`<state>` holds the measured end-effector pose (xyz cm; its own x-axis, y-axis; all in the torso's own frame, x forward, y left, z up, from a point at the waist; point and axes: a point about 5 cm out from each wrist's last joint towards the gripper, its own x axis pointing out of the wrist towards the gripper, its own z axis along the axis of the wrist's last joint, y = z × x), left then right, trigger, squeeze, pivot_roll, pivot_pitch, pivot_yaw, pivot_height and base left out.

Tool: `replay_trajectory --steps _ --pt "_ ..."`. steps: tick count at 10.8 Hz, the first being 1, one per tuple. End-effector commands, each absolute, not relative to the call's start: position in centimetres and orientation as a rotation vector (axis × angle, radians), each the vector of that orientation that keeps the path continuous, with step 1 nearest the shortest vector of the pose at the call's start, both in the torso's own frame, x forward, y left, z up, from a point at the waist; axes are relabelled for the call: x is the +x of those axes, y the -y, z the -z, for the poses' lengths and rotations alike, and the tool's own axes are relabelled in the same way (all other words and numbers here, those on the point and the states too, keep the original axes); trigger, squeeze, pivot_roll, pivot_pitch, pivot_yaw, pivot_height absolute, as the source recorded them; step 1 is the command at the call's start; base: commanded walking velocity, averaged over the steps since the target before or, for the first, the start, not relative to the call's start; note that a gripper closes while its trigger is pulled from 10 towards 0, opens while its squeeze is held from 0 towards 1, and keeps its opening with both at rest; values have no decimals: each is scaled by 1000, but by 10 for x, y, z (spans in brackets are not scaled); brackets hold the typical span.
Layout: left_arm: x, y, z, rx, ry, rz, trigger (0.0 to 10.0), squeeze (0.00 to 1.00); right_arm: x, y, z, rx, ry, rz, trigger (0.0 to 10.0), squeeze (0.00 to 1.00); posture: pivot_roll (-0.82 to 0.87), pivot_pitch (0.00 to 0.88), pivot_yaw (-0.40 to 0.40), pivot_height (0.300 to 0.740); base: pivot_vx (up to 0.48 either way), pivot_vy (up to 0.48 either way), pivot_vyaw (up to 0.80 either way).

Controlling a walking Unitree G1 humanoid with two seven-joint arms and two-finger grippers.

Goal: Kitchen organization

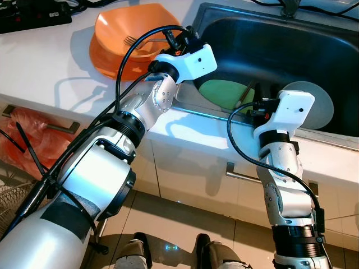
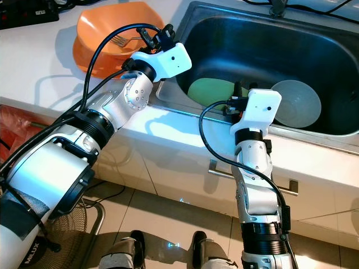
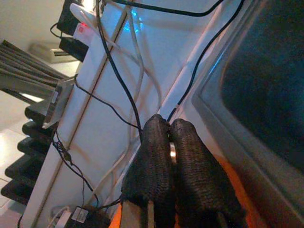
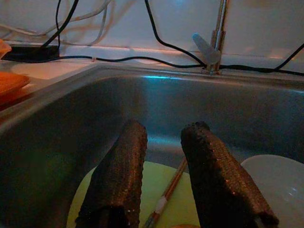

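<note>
An orange bowl (image 1: 109, 53) sits on the white counter left of the steel sink (image 1: 269, 50). My left gripper (image 1: 171, 39) hovers at the bowl's right rim, shut on the handle of a metal fork (image 1: 134, 40) whose tines reach over the bowl. In the left wrist view the fork's handle (image 3: 172, 149) glints between the closed fingers. My right gripper (image 4: 165, 128) is open inside the sink, above a green plate (image 1: 221, 92) with a pair of chopsticks (image 4: 166, 197) lying on it. A white plate (image 1: 320, 109) lies beside the green one.
A black power strip (image 1: 33, 17) and several cables lie at the back of the counter. The faucet (image 4: 213, 42) rises behind the sink. Below the counter are drawer handles (image 1: 247, 176), a red bag (image 1: 28, 134) and a wire fan (image 1: 11, 202) on the floor.
</note>
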<state>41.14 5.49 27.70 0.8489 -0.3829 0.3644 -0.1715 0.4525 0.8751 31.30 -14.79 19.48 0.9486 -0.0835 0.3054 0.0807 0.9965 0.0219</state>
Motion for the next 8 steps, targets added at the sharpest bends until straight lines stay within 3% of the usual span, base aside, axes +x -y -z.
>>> replay_trajectory --steps 1,6,7,8 --pt "411 -51 -290 1145 628 123 0 0 314 155 -153 8 121 116 10000 0 -78 268 2 740 0 0 0" --pt "407 -48 -313 1268 755 88 0 0 326 145 -156 33 137 96 10000 0 -31 222 12 740 0 0 0" --pt "403 -45 -329 1264 839 78 10000 0 334 143 -159 41 151 90 10000 0 -18 193 19 740 0 0 0" --pt "399 -41 -335 1244 884 90 10000 0 335 141 -160 44 156 88 10000 0 -11 183 21 740 0 0 0"
